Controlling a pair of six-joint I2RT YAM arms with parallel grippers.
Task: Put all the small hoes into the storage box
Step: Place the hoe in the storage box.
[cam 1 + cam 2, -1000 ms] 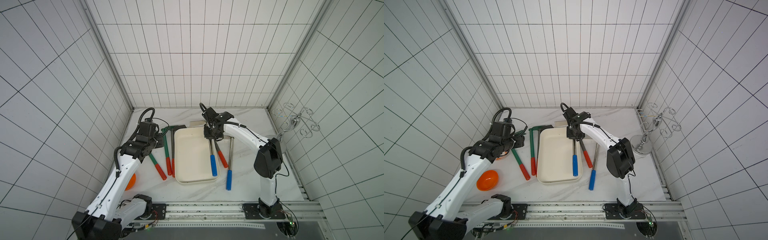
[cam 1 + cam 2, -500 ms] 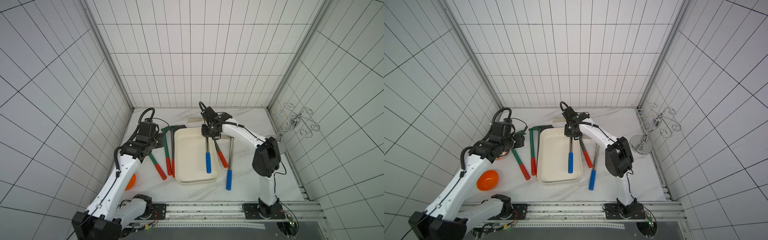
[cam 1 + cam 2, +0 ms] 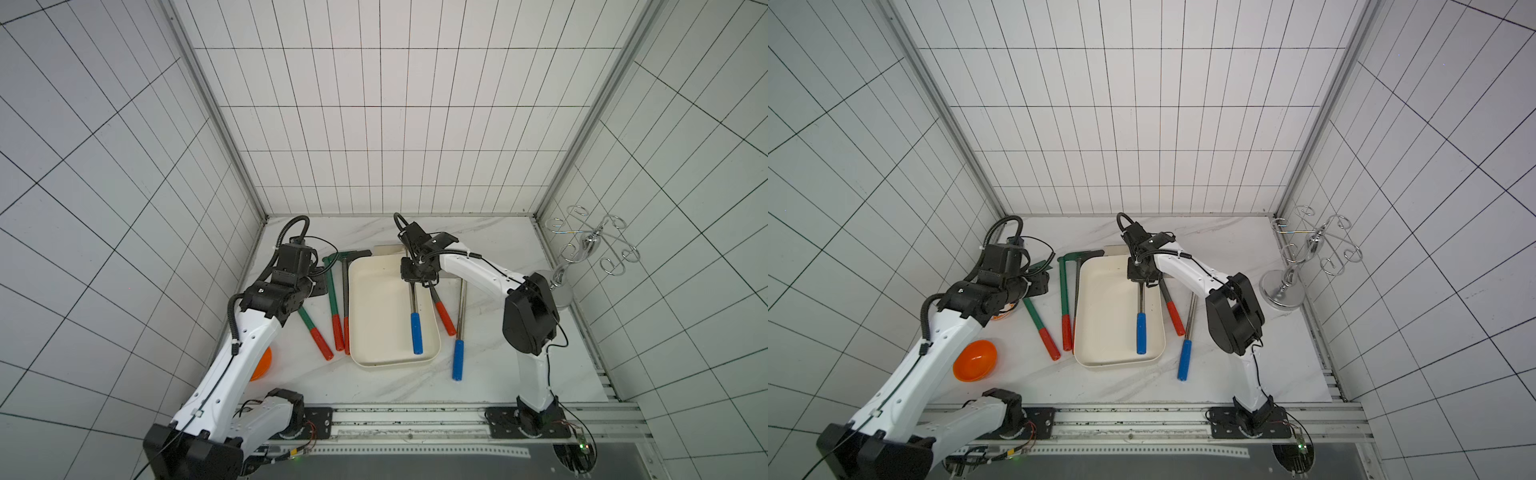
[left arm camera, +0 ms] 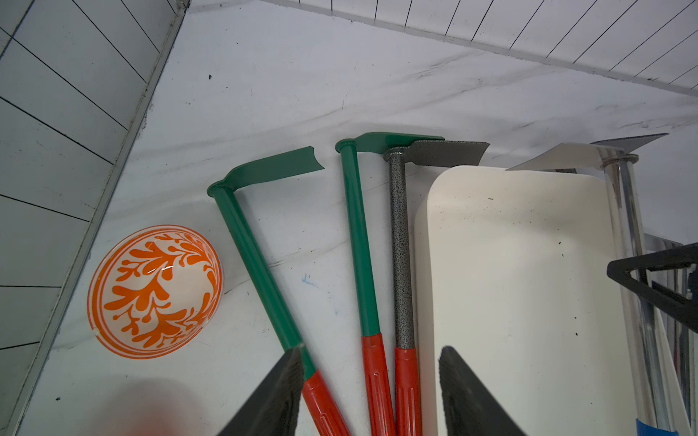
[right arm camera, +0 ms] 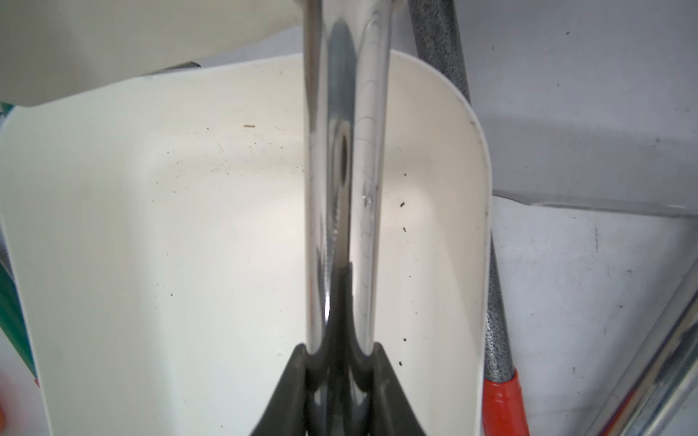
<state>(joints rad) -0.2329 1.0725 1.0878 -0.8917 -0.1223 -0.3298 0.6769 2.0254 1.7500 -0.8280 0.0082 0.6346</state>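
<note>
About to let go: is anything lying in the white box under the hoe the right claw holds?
Nothing visible. The right claw is shut on the blue-handled hoe over the box, whose floor below is bare. The blade seems to reach past the far rim.

Small hoe (image 3: 416, 332): chrome shaft, blue grip, held lengthwise above the storage box (image 3: 376, 316) along its right side, grip toward the near rim, shaft clamped in the right tool (image 5: 342, 358). Box: shallow, cream-white, round-cornered, flat on the bench (image 3: 490, 374).
</note>
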